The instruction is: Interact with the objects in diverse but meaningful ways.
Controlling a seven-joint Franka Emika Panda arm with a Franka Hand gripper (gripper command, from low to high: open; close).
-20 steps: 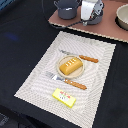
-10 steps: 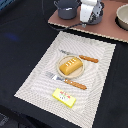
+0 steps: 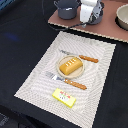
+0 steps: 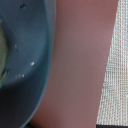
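Observation:
A golden bread loaf (image 3: 69,65) lies on a small plate (image 3: 60,61) in the middle of the striped placemat. Near the mat's front edge sits a yellow butter block (image 3: 65,97). At the back, a grey-blue two-handled pot (image 3: 66,8) stands on a pinkish board (image 3: 107,29). My white gripper (image 3: 89,15) hangs just to the exterior view's right of the pot, over a grey pan (image 3: 99,15); its fingers are hidden. The wrist view shows a blue-grey pan with part of a greenish-yellow object in it, the pink board (image 4: 80,65) and a strip of mat.
A knife (image 3: 80,56) and a fork (image 3: 67,81), both with orange handles, flank the plate on the placemat (image 3: 35,82). A tan bowl (image 3: 123,17) stands at the board's right end. Black tabletop surrounds the mat.

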